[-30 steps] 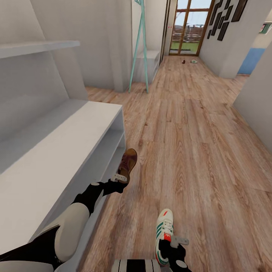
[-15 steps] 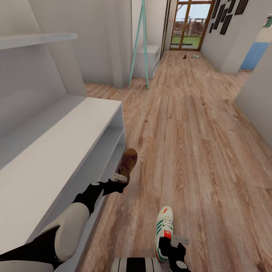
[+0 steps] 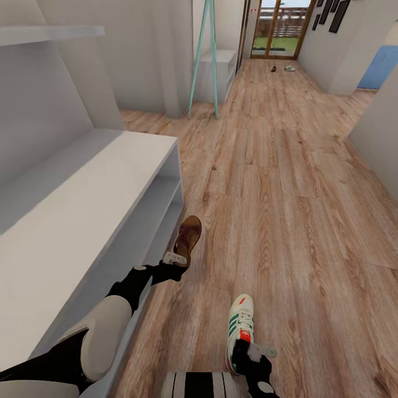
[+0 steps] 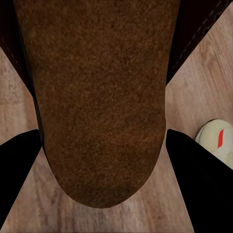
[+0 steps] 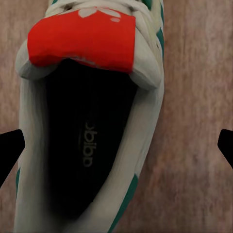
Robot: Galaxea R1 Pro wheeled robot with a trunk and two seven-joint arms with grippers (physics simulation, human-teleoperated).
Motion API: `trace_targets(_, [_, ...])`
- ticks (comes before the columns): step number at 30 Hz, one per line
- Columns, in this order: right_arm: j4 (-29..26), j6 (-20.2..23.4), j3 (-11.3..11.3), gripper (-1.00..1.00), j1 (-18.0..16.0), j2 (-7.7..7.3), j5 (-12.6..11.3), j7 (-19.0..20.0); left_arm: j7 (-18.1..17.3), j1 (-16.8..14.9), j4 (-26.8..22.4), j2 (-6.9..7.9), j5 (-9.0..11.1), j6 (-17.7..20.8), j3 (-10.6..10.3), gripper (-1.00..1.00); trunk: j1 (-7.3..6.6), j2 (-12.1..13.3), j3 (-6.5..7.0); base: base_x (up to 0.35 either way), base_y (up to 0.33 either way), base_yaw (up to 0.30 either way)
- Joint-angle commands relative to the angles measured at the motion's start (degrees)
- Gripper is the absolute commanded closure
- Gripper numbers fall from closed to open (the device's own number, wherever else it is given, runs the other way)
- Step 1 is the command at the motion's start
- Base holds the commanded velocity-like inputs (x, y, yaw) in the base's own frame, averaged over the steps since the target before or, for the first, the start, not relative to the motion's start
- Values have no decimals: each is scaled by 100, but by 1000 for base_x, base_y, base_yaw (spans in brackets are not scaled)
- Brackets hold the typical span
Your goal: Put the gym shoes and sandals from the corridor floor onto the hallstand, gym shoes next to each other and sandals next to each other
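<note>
My left gripper (image 3: 176, 258) is shut on a dark brown sandal (image 3: 188, 236), held above the corridor floor (image 3: 287, 210) beside the hallstand's (image 3: 83, 215) open end. In the left wrist view the sandal's brown sole (image 4: 97, 97) sits between the dark fingers (image 4: 19, 165). My right gripper (image 3: 249, 349) is open over a white gym shoe (image 3: 240, 323) with green stripes, at its heel end. The right wrist view looks into that gym shoe (image 5: 87, 145), a fingertip on either side. Far down the corridor, the other sandal (image 3: 273, 68) and gym shoe (image 3: 289, 67) lie on the floor.
The hallstand's long floating shelf (image 3: 50, 33) hangs over the bench on the left wall. A teal coat stand (image 3: 202, 61) and a second grey rack (image 3: 218, 72) stand farther along. White walls close in at the right (image 3: 381, 138). A glazed door ends the corridor.
The whole head picture has slid upward, so the camera has moved. Both grippers and the held sandal keep nearly the same place; the gym shoe's toe shows slightly higher.
</note>
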Motion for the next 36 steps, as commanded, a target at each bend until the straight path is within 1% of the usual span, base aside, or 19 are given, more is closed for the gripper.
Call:
trace_targets(1, [4,-15,-43,-100,-4,4,60,-14,-36,-5,-14,-8,-17,52,47,100,-1,-2,-4,0,0,0])
trace_targets(25, [-5,-15,-46,-100,-6,4,58,-14,-36,-17,-12,-2,-16,52,53,100,-1,-2,-4,0,0,1])
trace_targets(31, [-13,-16,-51,-100,-5,4,54,-14,-36,-16,-13,4,-16,141,50,100,-1,-2,-10,0,0,144])
trace_targets(36, [-14,-16,-51,-100,-5,4,53,-14,-36,-11,-16,6,-17,172,51,100,-1,-2,-11,0,0,29])
